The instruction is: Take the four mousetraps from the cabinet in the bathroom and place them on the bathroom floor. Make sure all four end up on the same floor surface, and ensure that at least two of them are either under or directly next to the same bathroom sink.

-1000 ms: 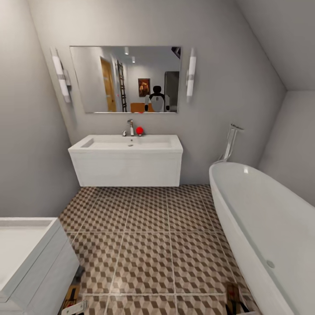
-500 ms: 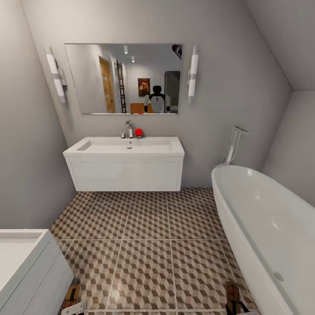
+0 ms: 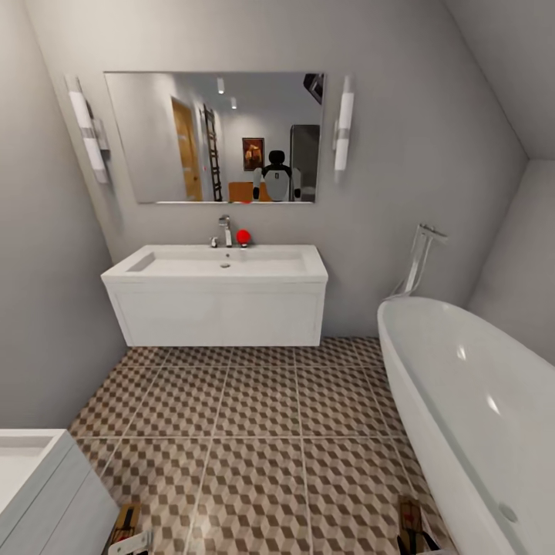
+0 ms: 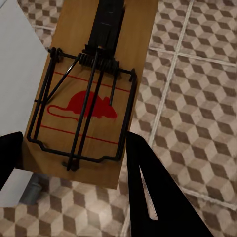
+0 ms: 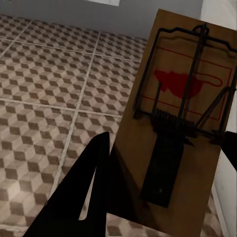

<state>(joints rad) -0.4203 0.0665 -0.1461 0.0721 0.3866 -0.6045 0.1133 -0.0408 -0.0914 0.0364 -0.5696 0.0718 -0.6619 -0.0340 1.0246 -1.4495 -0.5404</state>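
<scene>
Each gripper holds one mousetrap above the bathroom floor (image 3: 262, 432), a brown-and-beige cube tiling. In the left wrist view my left gripper (image 4: 74, 143) is shut on a wooden mousetrap (image 4: 94, 94) with a red mouse print and a dark wire bar. My right gripper (image 5: 168, 140) is shut on a second mousetrap (image 5: 185, 118) in the right wrist view. Both traps peek in along the head view's lower edge, the left mousetrap (image 3: 123, 526) and the right mousetrap (image 3: 408, 515). The bathroom sink (image 3: 220, 266) hangs on the far wall ahead, with bare tiles under it. The cabinet is in view.
A white oval bathtub (image 3: 470, 401) runs along the right side. Another white vanity unit (image 3: 46, 493) stands close at the lower left. A mirror (image 3: 216, 139) with two wall lamps hangs above the sink, and a small red ball (image 3: 243, 237) sits by the tap.
The whole head view has shifted: the sink looks larger and nearer, and the lower-left vanity has slid down in the frame. Both traps stay at the view's lower edge.
</scene>
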